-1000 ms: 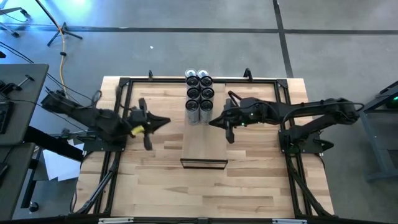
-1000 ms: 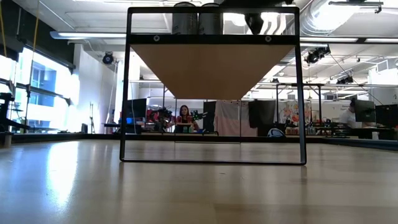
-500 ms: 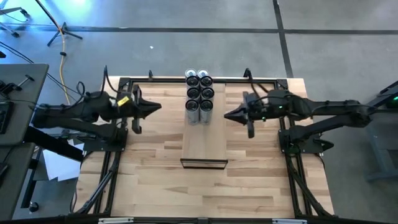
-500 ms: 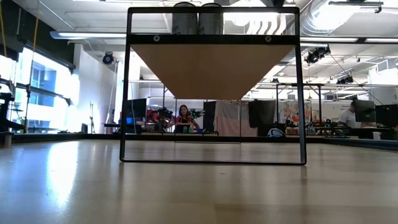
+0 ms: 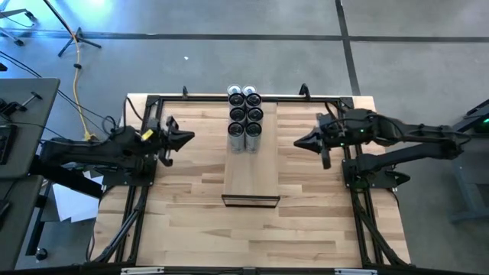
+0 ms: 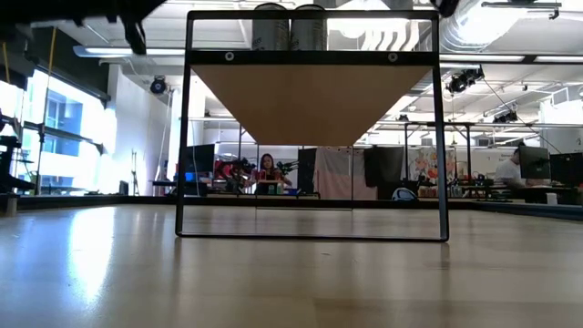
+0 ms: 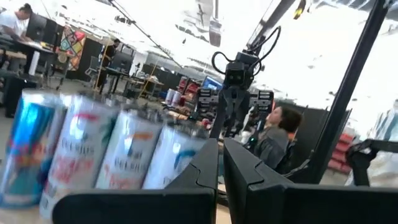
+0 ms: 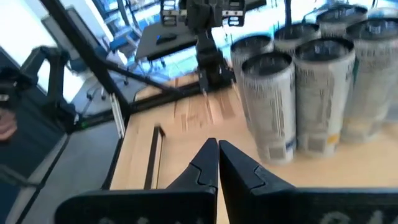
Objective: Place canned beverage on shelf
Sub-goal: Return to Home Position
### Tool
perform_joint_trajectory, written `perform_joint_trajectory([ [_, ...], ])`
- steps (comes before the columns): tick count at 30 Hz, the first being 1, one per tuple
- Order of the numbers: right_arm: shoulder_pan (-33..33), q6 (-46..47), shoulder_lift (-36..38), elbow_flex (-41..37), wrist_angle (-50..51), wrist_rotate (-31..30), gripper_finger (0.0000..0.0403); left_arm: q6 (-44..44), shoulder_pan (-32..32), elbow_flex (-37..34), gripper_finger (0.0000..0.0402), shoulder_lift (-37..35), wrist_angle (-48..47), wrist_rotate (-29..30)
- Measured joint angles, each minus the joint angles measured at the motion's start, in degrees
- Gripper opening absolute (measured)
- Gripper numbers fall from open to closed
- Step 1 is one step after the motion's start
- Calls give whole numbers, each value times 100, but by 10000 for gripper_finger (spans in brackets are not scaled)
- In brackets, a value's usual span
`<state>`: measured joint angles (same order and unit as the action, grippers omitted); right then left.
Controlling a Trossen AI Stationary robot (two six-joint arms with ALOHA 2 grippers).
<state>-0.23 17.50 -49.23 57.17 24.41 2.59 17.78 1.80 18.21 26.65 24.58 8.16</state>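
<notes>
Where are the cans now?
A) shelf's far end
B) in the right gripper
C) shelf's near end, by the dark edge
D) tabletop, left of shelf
A: high view shows the cans grouped at the far end of the shelf; the right gripper is shut, empty, beside it.

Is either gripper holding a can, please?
No; the left gripper and right gripper are shut, empty, apart from the cans on the shelf.

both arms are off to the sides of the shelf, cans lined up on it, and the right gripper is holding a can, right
No, the right gripper holds nothing: the right wrist view shows its fingers shut with no can between them. The rest stands: both arms sit off to the sides of the shelf, with the cans lined up on it.
</notes>
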Motion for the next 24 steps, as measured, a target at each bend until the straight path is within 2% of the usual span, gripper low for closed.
perform_joint_trajectory([
  [5, 0, -137, 378, 0, 708, 85, 0, 292, 0, -884, 0, -51, 1149, 290],
  [8, 0, -291, 672, -73, 749, 180, 0, 430, 0, -1203, 0, -208, 1268, 561],
  [12, 0, -164, 1270, -615, 644, 289, 0, 669, 0, -1542, 0, -490, 1273, 839],
  [19, 1, 508, 2823, -2272, -304, 449, 0, 918, 0, -1756, 0, -978, 1118, 1078],
  [24, 0, 708, 3652, -3354, -1712, 348, 0, 934, 0, -1752, 0, -1154, 922, 1067],
])
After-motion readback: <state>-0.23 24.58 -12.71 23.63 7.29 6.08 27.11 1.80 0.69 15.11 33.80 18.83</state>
